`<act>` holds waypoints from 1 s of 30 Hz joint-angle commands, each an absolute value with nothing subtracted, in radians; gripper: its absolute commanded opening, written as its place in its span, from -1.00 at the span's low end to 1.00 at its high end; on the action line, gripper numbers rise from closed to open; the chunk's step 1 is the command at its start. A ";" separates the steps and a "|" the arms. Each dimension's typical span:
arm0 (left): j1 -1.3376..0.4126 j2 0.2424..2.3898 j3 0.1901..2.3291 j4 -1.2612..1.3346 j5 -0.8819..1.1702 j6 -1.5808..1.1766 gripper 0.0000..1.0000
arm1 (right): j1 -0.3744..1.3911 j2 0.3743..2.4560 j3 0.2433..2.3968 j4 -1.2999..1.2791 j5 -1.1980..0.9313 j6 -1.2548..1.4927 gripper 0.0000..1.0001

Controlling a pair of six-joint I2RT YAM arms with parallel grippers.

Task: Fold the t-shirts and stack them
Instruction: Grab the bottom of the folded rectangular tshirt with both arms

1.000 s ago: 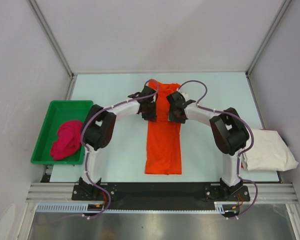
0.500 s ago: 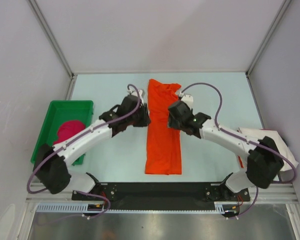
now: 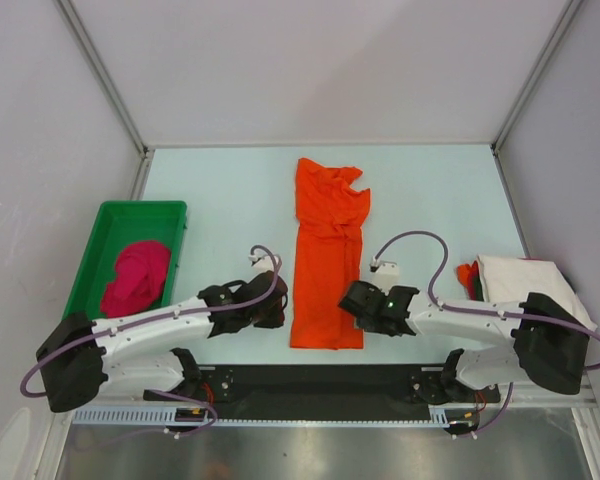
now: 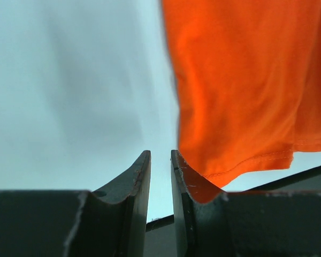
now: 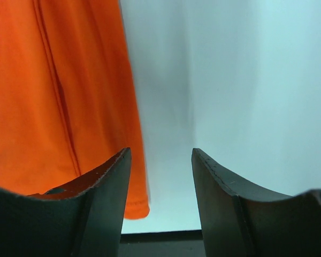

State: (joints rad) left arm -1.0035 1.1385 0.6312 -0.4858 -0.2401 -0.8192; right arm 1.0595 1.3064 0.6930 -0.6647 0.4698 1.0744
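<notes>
The bright orange cloth t-shirt (image 3: 327, 260) lies as a long narrow strip down the centre of the top view, its near hem at lower middle, flat on the pale blue-green table (image 3: 430, 200). My left claw (image 4: 159, 156) sits low just beside the hem's left corner, its jaws parted by only a narrow slit with nothing between them. My right claw (image 5: 160, 152) sits just beside the hem's right corner, jaws clearly apart and gripping nothing; bare table shows through the gap. Farther back, at the left of the frame, the crumpled magenta-pink cloth t-shirt (image 3: 135, 278) lies inside the green plastic tray (image 3: 130, 206). At the right edge rests the folded off-white cloth t-shirt (image 3: 530, 290). Farthest, at upper centre, the orange shirt's top end is wrinkled.
</notes>
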 commanded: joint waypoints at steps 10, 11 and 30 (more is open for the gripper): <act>-1.109 1.035 0.557 -0.439 -0.344 -1.014 -0.36 | 1.285 1.259 0.676 -0.729 0.577 1.390 0.06; -1.118 1.034 0.555 -0.439 -0.345 -1.017 -0.36 | 1.307 1.261 0.672 -0.732 0.577 1.400 0.06; -1.140 1.042 0.564 -0.457 -0.360 -1.022 -0.36 | 1.321 1.353 0.640 -0.707 0.572 1.460 -0.09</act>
